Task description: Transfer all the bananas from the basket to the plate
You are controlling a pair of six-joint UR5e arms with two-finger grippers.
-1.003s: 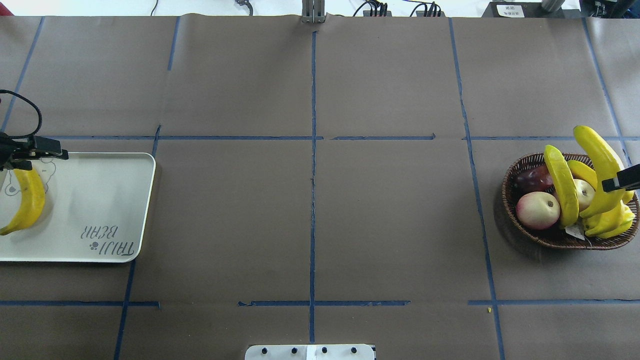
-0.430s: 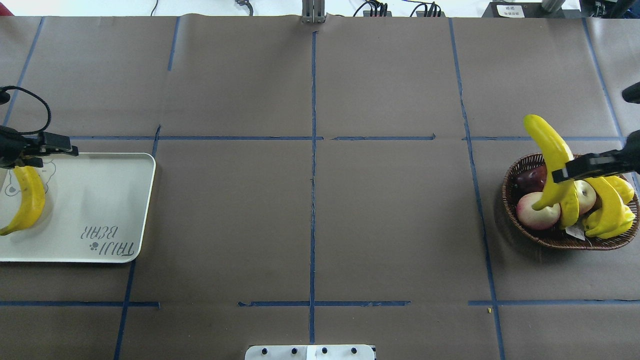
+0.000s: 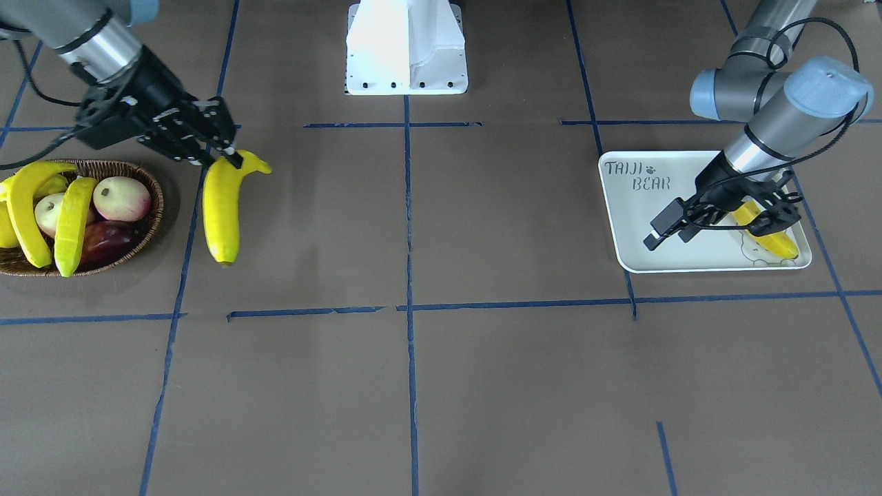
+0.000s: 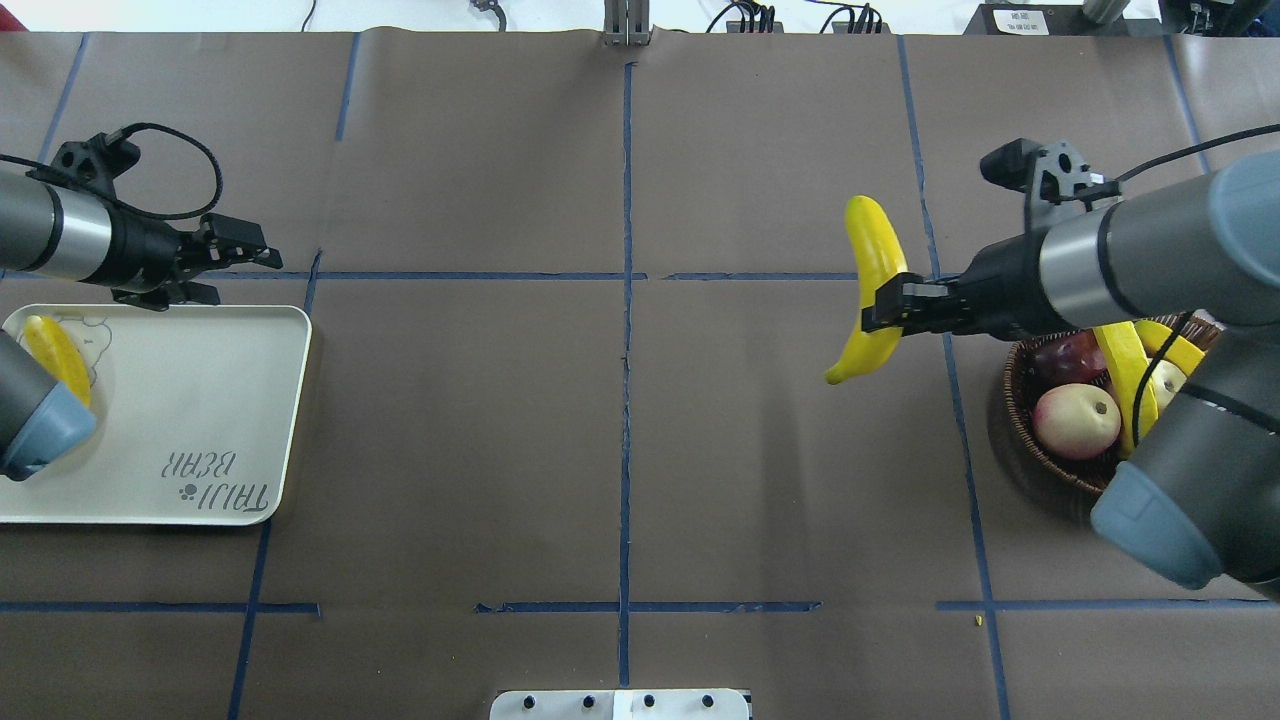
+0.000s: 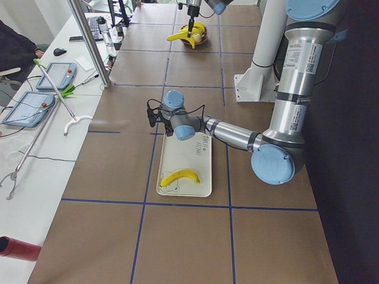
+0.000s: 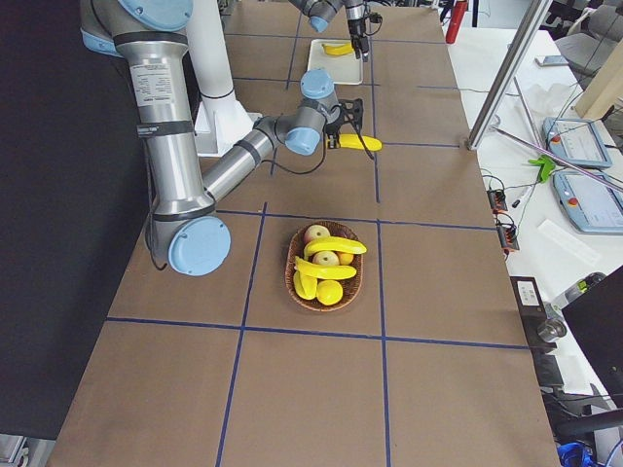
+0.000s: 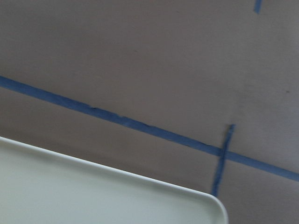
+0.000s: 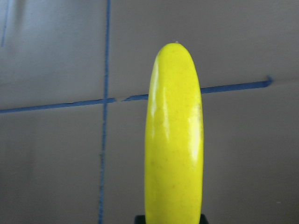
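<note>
While the right end effector [image 4: 882, 306] is clenched on one banana [image 4: 868, 250] near its stem end, holding it in the air over the tabletop [image 4: 620, 450] close to the basket [image 4: 1015, 430] but outside it, the left end effector [image 3: 665, 234] hangs spread and empty above the plate [image 4: 200, 400], where a second banana [image 5: 180, 176] lies. Other bananas [image 3: 24, 200] sit in the basket.

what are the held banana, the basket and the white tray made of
Held banana: probably plastic, a fake fruit. Its skin is evenly bright yellow and smooth, with glossy highlights.
Basket: brown woven wicker or a similar fibre, matt. The weave shows on its wall.
Tray: white and smooth, with a moulded rim, rounded corners and printed lettering. Likely plastic or melamine, but the look leaves that open.
</note>
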